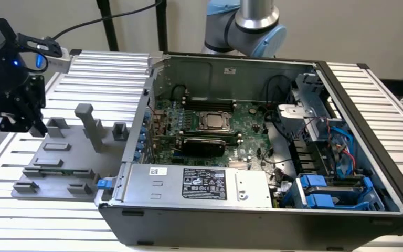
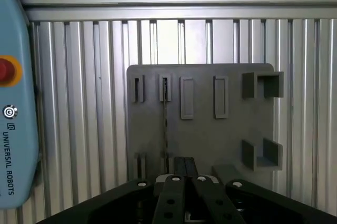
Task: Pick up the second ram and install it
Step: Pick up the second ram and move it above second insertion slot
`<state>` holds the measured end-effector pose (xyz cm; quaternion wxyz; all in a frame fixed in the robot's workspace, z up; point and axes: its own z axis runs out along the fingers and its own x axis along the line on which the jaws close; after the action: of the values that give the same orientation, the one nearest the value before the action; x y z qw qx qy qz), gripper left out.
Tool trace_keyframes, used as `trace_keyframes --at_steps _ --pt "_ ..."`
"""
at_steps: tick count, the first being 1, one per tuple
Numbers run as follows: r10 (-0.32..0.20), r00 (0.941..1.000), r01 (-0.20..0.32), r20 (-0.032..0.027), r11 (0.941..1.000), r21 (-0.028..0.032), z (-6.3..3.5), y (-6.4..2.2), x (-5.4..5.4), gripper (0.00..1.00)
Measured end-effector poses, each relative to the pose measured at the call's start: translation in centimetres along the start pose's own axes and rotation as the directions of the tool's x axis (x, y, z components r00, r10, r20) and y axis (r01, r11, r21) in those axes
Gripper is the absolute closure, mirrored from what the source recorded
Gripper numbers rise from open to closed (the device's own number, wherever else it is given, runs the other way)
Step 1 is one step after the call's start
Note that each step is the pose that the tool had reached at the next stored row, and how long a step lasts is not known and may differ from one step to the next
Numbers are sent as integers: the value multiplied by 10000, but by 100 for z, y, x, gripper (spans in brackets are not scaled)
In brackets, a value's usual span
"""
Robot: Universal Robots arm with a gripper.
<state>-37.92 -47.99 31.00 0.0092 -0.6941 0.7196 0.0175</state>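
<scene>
The second ram (image 2: 165, 124) stands on edge in a slot of the grey fixture plate (image 2: 210, 134), showing as a thin dark line. In the exterior view the second ram (image 1: 63, 171) shows as a green strip between low grey blocks near the front of the fixture plate (image 1: 54, 157). My gripper (image 1: 16, 125) hangs above the plate's far end at the exterior view's left, clear of the ram. In the wrist view my gripper (image 2: 184, 167) has its black fingers pressed together, shut with nothing between them.
The open computer case (image 1: 369, 157) lies to the exterior view's right of the fixture, with the green motherboard (image 1: 243, 121), the processor (image 1: 214, 121) and long dark memory slots (image 1: 201, 139) inside. A tall grey post rises from the fixture. A blue teach pendant (image 2: 16, 103) lies beside the plate.
</scene>
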Motion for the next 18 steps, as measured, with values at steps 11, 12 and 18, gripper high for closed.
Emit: trace_keyframes --at_steps 11,12,18 --pt "1 10000 -1 -13 10000 -70 179 -2 8 58" --pt "1 10000 -1 -13 10000 -70 197 -2 9 58" --pt "0 10000 0 -13 10000 -70 306 -4 17 58"
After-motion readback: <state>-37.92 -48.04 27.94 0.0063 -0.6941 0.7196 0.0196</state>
